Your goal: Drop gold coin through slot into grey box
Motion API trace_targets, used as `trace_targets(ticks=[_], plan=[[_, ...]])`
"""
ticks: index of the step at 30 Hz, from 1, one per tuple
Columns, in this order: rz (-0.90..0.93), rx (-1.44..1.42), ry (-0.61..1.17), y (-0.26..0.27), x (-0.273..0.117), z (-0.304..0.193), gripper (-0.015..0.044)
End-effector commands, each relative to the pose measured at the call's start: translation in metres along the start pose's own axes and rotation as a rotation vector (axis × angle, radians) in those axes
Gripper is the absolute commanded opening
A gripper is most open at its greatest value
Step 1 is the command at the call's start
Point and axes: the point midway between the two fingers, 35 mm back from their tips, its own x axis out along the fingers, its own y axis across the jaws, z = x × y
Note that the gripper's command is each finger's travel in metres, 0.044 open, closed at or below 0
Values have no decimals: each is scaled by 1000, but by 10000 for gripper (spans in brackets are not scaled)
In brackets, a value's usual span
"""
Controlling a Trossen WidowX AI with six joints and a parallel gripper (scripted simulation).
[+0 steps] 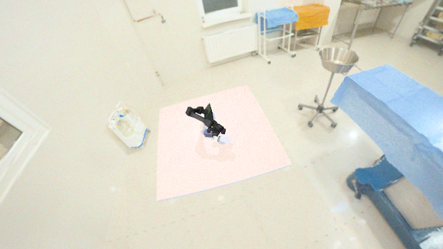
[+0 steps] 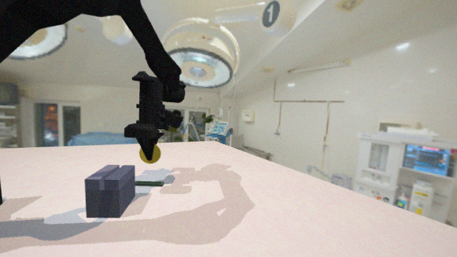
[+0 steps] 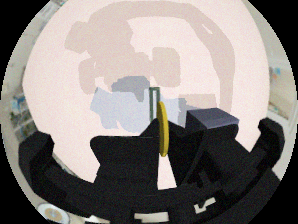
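While the pincer (image 2: 149,151) is hanging above the bench (image 2: 321,214), it is pinching the coin (image 2: 150,155) across its middle. The coin is up in the air, out of the holder (image 2: 149,183), and only the sides and lower rim of its round face are showing around the tips. It is hanging straight up and down, which is the way it needs to go into a thin slot.

The holder is lying flat on the bench under the coin, with nothing in it. The box (image 2: 110,195) is sitting just beside the holder, nearer to the outside camera. The slot (image 2: 108,174) is running along the top of the box like a long groove.

In the wrist view the coin (image 3: 162,129) is looking like a thin yellow line, because it is being seen edge on. The box (image 3: 212,120) is off to the right of it there.

I think the lifting part is done. Next, the coin needs to go over the slot and line up with it. The slot is narrow, so a small tilt or turn could make the coin catch on the lid.
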Motion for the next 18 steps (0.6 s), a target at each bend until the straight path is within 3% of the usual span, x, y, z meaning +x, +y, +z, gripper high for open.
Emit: trace_targets(ticks=[1,13,18], plan=[[7,4,-2,0,-12,0,0],[5,10,-2,-2,-36,-2,0],[5,160,-1,-3,-36,-1,0]])
